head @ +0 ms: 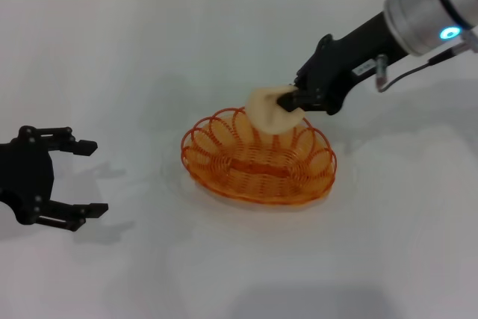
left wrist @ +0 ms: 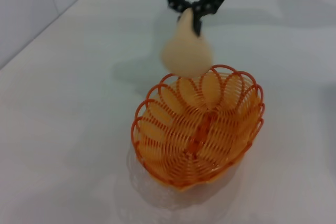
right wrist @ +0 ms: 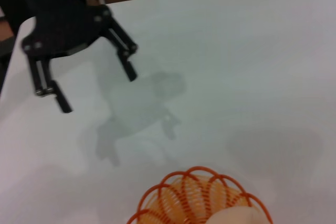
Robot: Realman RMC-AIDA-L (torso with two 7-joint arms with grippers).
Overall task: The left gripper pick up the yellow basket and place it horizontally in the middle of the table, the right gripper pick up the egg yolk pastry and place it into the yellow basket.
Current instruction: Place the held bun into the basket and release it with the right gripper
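The oval orange wire-loop yellow basket (head: 258, 158) lies lengthwise mid-table. At its 1 o'clock rim, the black right gripper (head: 293, 99) clenches the pale round egg yolk pastry (head: 267, 110), likely poised for dropping. At 9 o'clock, the left gripper (head: 87, 177) hangs released, clear.

Yellow basket (head: 258, 158): on the table (head: 112, 50), centre. Egg yolk pastry (head: 269, 110): above the basket's far rim, held in the right gripper (head: 287, 100), which reaches in from the right. Left gripper (head: 82, 177): well left of the basket, fingers spread, apart from it.
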